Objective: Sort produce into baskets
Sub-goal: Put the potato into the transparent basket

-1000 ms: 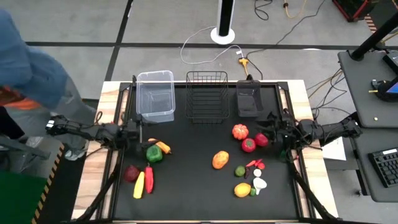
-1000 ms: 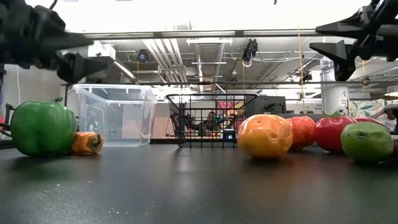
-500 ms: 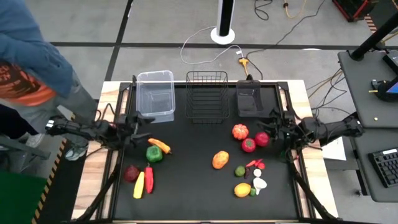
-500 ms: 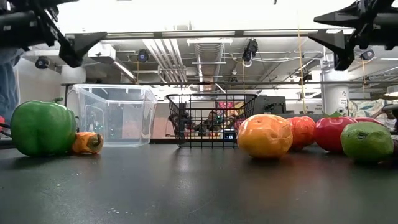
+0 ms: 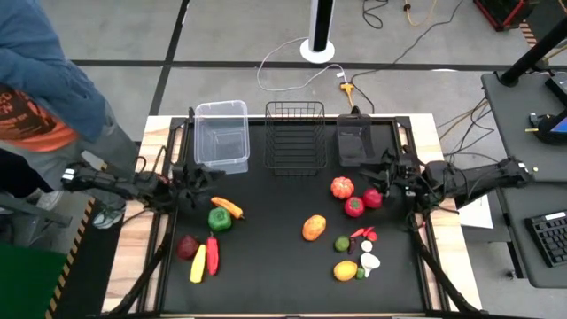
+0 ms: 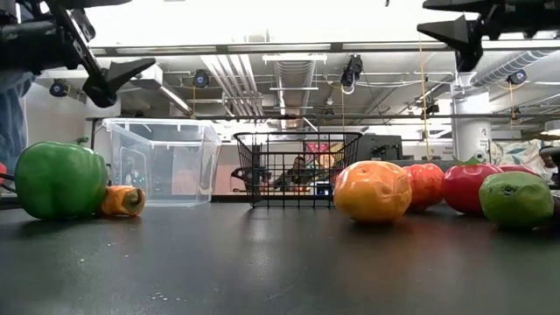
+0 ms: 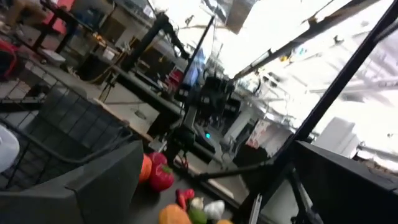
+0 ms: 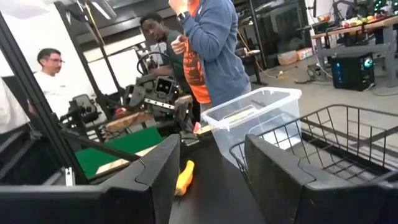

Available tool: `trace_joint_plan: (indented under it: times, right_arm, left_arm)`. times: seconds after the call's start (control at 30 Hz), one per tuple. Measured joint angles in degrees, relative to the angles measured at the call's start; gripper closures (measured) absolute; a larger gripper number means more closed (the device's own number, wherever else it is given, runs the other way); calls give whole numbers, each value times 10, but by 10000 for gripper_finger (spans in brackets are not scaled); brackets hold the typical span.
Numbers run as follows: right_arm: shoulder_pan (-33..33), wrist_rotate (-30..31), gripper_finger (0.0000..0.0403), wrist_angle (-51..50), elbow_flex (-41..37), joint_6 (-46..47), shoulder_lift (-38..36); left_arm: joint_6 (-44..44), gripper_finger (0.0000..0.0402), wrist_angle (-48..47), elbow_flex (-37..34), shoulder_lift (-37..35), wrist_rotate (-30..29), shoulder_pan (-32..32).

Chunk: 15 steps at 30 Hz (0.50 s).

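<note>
Left end effector (image 5: 202, 180) released, empty, near worktop (image 5: 275, 266) left edge beside glossy green pepper (image 5: 220, 219). Right end effector (image 5: 379, 174) released above round red tomatoes (image 5: 354, 206). Clear plastic tub (image 5: 221, 136), wire-mesh basket (image 5: 295, 137) along back edge.

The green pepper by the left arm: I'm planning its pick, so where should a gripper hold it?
Grip the green pepper across its round body, coming from straight above. It sits upright, and the orange pepper crowds its far side.
</note>
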Motion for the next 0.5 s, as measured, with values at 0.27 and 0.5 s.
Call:
trace_joint_plan:
  times: [0.27, 0.5]
  right_arm:
    - [0, 0, 229, -91, 106, -16, 86]
    - [0, -1, 229, -323, 222, 59, 153]
  left_arm:
    - [73, 9, -9, 91, 123, 42, -18]
    - [99, 9, -267, 270, 259, 17, -53]
